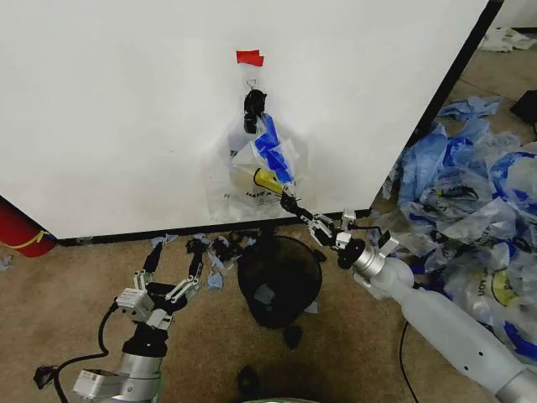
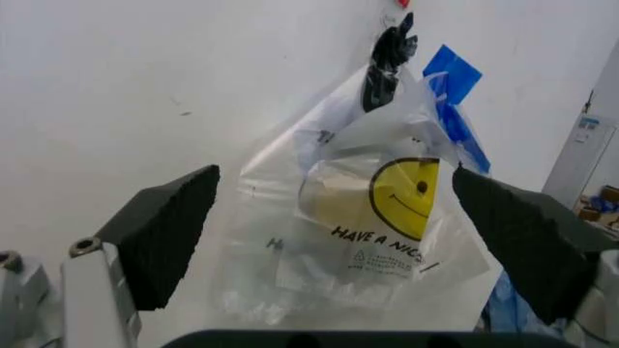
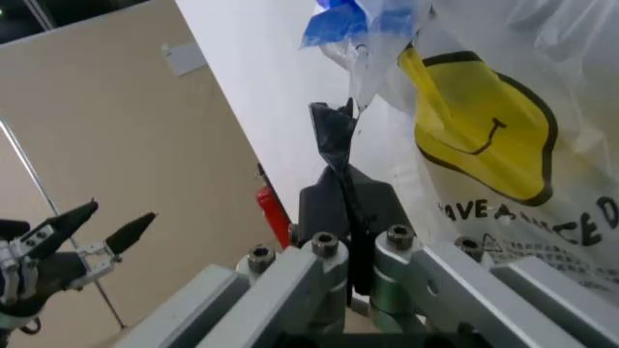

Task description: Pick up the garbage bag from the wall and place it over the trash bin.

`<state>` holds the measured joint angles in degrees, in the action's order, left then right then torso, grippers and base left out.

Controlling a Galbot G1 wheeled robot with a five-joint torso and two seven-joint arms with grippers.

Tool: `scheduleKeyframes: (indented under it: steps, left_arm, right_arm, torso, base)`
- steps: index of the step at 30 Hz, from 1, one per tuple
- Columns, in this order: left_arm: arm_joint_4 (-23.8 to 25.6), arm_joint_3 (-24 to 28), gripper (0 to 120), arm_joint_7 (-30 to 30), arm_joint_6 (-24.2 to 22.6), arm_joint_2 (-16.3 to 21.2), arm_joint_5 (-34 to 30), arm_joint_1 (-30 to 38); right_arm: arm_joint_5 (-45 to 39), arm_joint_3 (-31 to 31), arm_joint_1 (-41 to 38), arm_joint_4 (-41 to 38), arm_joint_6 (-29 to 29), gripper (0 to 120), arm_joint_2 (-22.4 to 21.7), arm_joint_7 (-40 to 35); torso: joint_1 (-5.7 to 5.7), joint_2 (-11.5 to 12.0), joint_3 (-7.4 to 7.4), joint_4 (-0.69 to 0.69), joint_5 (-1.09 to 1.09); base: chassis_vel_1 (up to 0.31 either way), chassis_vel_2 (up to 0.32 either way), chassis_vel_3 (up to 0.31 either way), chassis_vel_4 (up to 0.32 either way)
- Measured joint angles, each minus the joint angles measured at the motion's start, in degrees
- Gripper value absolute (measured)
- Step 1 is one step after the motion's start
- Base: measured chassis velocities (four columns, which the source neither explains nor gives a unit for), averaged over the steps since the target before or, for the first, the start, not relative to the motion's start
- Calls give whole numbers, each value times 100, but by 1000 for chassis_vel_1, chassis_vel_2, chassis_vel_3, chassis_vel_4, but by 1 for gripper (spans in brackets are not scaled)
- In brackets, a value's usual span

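Right now the right gripper [image 1: 291, 204] is up at the wall [image 1: 126, 109], its fingers [image 3: 334, 210] pinched together on a fold of the garbage bag [image 1: 260, 180]. The right wrist view shows the two dark pads pressed flat against each other with thin plastic drawn between them, and the yellow smiley face just beside the fingers. The bag itself hangs from a black clip [image 1: 253, 107] on the wall, under a bit of red tape [image 1: 249, 57], its blue handles bunched high above the fingers. So this looks like the picking step: the bag is gripped but not yet off its hanger.

Down below, the trash bin [image 1: 279, 280] sits on the carpet, beneath the closed fingers and nearer the robot, its mouth uncovered. The left gripper [image 1: 173, 262] waits off to the side, well apart from the bag, fingers [image 2: 164, 235] spread wide; its wrist view looks between those open fingers straight at the hanging bag. A heap of bluish plastic bags [image 1: 470, 193] lies beyond the right arm, and a red cylinder [image 1: 21, 231] stands at the wall's far end.

As for the next move, the call is likely a pull that frees the bag from the clip without tearing the thin film. Then the bag's mouth has to be opened wide, which one pinch cannot do, so the open left fingers would probably need to take the other side before it goes over the bin's rim.
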<state>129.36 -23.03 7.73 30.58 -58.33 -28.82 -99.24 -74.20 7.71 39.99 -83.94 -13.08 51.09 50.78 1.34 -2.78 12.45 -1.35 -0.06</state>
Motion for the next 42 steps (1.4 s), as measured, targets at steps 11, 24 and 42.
scheduleKeyframes:
  steps: [11, 24, 42]
  left_arm:
    - [-1, 27, 93, 2, 15, 7, 8, 19]
    - [25, 51, 93, -19, 14, -112, 124, -38]
    - [83, 1, 93, -6, -9, -43, 106, -90]
  right_arm:
    - [434, -263, 204, 13, -1, 0, -319, 371]
    - [526, -539, 516, -183, 28, 0, -642, 739]
    - [660, -979, 1078, -457, 139, 0, -818, 1207]
  torso:
    - [0, 0, 0, 0, 0]
    - [0, 0, 0, 0, 0]
    - [0, 0, 0, 0, 0]
  base:
    - [0, 0, 0, 0]
    - [0, 0, 0, 0]
    - [0, 0, 0, 0]
